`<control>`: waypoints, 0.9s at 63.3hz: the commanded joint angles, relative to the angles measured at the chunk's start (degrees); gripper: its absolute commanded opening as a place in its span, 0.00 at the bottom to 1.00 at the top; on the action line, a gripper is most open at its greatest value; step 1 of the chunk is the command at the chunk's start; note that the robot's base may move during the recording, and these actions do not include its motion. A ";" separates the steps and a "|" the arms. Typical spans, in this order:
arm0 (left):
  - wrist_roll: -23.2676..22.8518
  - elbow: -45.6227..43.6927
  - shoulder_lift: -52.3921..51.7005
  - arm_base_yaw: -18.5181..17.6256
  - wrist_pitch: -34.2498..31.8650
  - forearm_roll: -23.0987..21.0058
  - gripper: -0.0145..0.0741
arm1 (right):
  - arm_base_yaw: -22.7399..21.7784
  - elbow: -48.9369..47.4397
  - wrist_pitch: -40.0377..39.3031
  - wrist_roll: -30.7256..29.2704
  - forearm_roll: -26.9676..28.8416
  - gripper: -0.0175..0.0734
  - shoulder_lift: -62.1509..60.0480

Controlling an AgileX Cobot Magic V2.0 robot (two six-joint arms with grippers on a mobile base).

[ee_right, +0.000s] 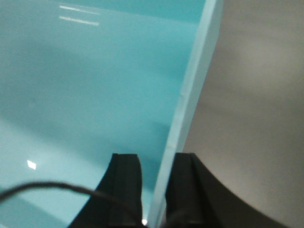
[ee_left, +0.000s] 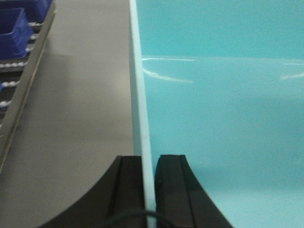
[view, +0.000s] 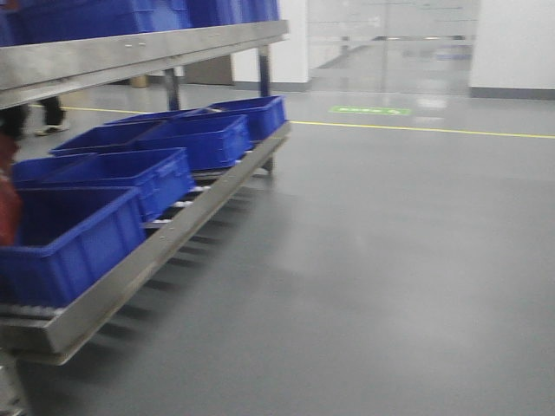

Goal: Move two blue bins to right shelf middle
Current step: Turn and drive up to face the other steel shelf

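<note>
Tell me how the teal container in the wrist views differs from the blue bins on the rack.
The teal container is pale turquoise; the rack bins are deep blue. The container's wall sits between the jaws of the left gripper and right gripper; the rack bins rest on the steel rack. Both look open-topped.

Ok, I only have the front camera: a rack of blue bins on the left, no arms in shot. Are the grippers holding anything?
Observer: Yes. The left gripper is shut on the thin pale rim of a turquoise wall.
Operator: And the right one?
Observer: The right gripper pinches a matching rim, with the turquoise surface beside it.
Operator: Is that piece touching the rack?
Observer: No. In the left wrist view, a strip of grey floor lies between the rim and the rack.
</note>
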 commanded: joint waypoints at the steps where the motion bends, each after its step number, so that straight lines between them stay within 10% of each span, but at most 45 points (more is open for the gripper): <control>1: -0.16 -0.56 0.79 -0.09 -4.53 0.35 0.04 | 0.17 -0.42 -1.63 -2.16 2.23 0.02 -0.86; 57: -0.16 -0.56 4.17 -0.09 -9.91 0.68 0.04 | 0.17 -0.42 -1.63 -2.16 2.23 0.02 -0.86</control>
